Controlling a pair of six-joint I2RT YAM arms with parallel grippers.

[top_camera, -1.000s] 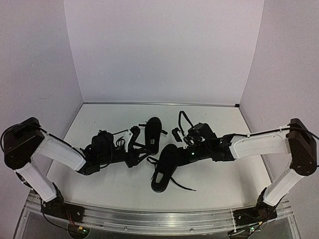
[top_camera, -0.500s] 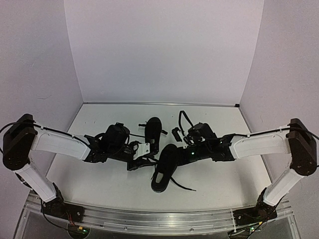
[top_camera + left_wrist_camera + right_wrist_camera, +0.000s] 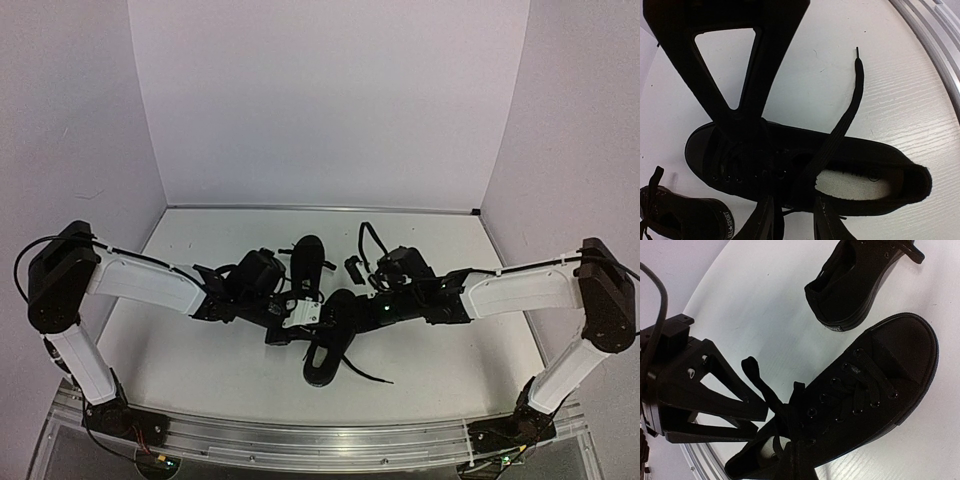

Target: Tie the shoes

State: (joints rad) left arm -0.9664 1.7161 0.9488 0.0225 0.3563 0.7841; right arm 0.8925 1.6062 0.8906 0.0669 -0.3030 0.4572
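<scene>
Two black shoes lie mid-table. The far shoe (image 3: 308,258) (image 3: 855,285) (image 3: 685,220) points away from me. On the near shoe (image 3: 325,355) (image 3: 875,375) (image 3: 705,150), one lace (image 3: 850,100) stretches out over the table. My right gripper (image 3: 350,300) (image 3: 800,462) (image 3: 752,125) is shut on the bunched laces at the top eyelets. A lace loop (image 3: 750,365) sticks up beside it. My left gripper (image 3: 300,318) (image 3: 796,217) (image 3: 757,422) hangs over that shoe's side, jaws narrowly apart, with table showing between the fingers. The stretched lace runs away from that gap, and its end is in plain view on the white table.
White walls close in the table at the back and on both sides. A metal rail (image 3: 300,440) (image 3: 940,30) runs along the near edge. One loose lace end (image 3: 372,377) trails right of the near shoe, and a cable (image 3: 366,235) curls behind the right wrist.
The left arm has swung right, from beside the far shoe to the near shoe's side, and its jaws have narrowed. The right arm and both shoes have stayed put.
</scene>
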